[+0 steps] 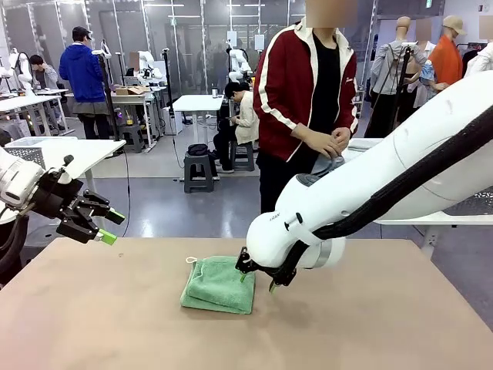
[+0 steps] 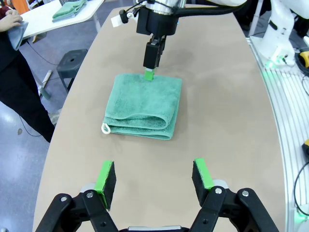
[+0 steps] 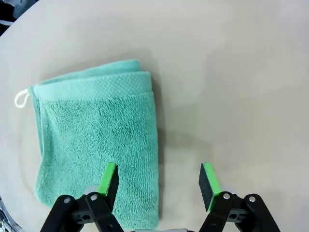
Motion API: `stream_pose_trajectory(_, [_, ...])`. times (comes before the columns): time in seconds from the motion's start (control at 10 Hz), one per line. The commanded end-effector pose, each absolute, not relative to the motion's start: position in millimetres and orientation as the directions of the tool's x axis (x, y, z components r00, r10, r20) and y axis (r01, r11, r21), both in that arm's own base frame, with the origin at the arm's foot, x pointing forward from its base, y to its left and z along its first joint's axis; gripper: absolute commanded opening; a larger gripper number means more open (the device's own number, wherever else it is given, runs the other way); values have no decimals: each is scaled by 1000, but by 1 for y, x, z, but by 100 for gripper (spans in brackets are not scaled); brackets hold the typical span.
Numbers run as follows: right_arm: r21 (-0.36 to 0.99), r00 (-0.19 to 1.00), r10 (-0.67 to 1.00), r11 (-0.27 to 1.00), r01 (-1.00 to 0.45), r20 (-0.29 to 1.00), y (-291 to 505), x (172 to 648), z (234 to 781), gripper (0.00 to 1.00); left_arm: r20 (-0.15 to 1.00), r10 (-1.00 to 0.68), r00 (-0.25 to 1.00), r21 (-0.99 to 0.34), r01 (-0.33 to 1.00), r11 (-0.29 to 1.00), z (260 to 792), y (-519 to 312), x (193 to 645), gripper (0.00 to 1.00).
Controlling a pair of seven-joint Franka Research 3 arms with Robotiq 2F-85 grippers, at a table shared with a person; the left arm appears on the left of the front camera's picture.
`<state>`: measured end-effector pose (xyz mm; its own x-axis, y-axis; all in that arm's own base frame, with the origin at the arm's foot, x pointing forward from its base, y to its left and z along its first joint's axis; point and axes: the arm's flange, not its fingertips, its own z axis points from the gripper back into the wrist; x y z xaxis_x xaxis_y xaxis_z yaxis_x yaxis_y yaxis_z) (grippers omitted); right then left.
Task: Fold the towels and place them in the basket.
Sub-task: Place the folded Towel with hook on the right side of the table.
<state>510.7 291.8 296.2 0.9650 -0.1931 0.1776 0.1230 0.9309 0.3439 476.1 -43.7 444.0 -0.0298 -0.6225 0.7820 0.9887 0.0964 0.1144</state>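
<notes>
1. Jaws on the left arm stand wide open with nothing between their green pads point(image 2: 105, 176); they hang raised over the left end of the surface point(image 1: 370, 324), tilted down toward its middle
2. Right jaws are open too and hold nothing; they point steeply down, low over the surface
3. Green towel point(image 1: 219, 284) lies folded into a thick rectangle on the surface, straight ahead of the left jaws and well apart from them, and partly under the right jaws
4. Seen from the right wrist, one right pad point(image 3: 108, 178) stands over the towel's pile near its long edge and the other over bare surface just beside it, so that edge runs between the right jaws; whether the pad touches the pile cannot be told
5. Seen from the left wrist, the towel's rounded fold and stacked layers face the left jaws, and the right jaws stand at its opposite side
6. White loop point(image 2: 105, 128) sticks out of the towel's corner on the side toward the left jaws, at the end away from the right jaws
7. Beyond the right jaws, past the far side of the surface, a person's hands point(image 1: 333, 142) hold a blue towel point(image 1: 327, 163) at waist height, well apart from both jaws
</notes>
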Motion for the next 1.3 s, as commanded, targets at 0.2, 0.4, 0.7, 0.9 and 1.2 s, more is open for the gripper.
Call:
stream_pose_trajectory(0.2, [352, 964, -165, 932, 83, 209, 307, 528, 293, 85, 784, -620, -34, 118, 988, 95, 445, -44, 475, 81])
stream_pose_trajectory(0.4, [363, 965, -150, 929, 64, 213, 310, 532, 291, 85, 784, -620, -34, 118, 988, 95, 445, -44, 475, 81])
stream_pose_trajectory(0.7, [376, 973, -125, 926, 43, 195, 314, 536, 289, 81, 784, -620, -34, 118, 988, 95, 445, -44, 475, 81])
stream_pose_trajectory(0.9, [382, 971, -134, 923, 51, 196, 314, 534, 290, 61, 784, -620, -34, 118, 988, 95, 445, -44, 475, 81])
stream_pose_trajectory(1.2, [391, 970, -143, 919, 57, 195, 313, 533, 293, 42, 784, -620, -34, 118, 988, 95, 445, -44, 475, 81])
